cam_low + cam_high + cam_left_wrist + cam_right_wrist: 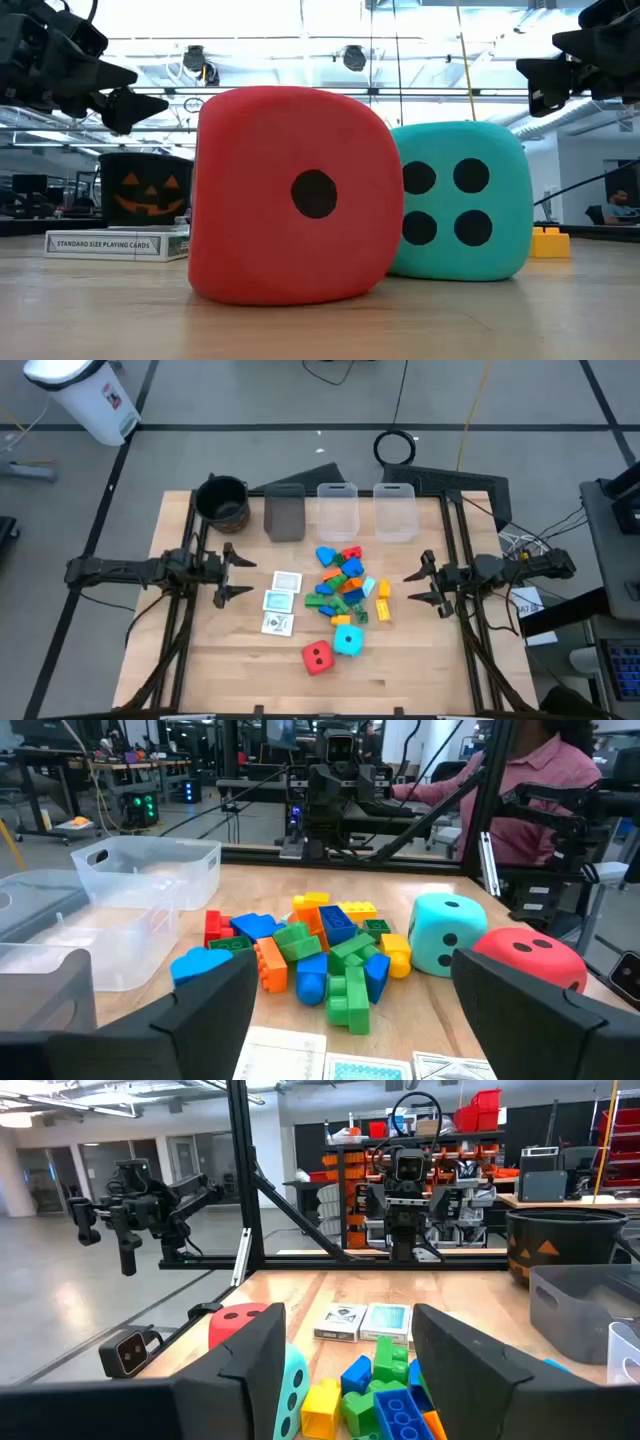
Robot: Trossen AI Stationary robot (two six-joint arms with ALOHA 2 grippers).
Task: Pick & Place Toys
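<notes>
High view showed a wooden table [200,660] with a heap of small blue, green, orange, yellow and red plastic bricks [343,584] near its middle. A big red cube with a black dot [317,656] and a big cyan cube with black dots [348,640] sat touching each other, just in front of the heap. Three small white boxes of playing cards [281,600] lay beside the heap, on the left arm's side. Two clear plastic bins [337,510], a grey plastic bin [285,515] and a black round pot with a pumpkin face [222,500] stood in a row at the far edge.

The left gripper [243,572] hung near the card boxes with its fingers spread wide and nothing in them. The right gripper [411,586] hung near the heap, only part open and holding nothing. No toy was picked up yet.

The bricks looked light, hard and a bit slippery, so a pinch across two flat sides of a brick on top would likely hold best. The two big cubes looked soft and squashy, and wanted a wide grip across the middle. The card boxes lay flat, but looked thick enough to grip
</notes>
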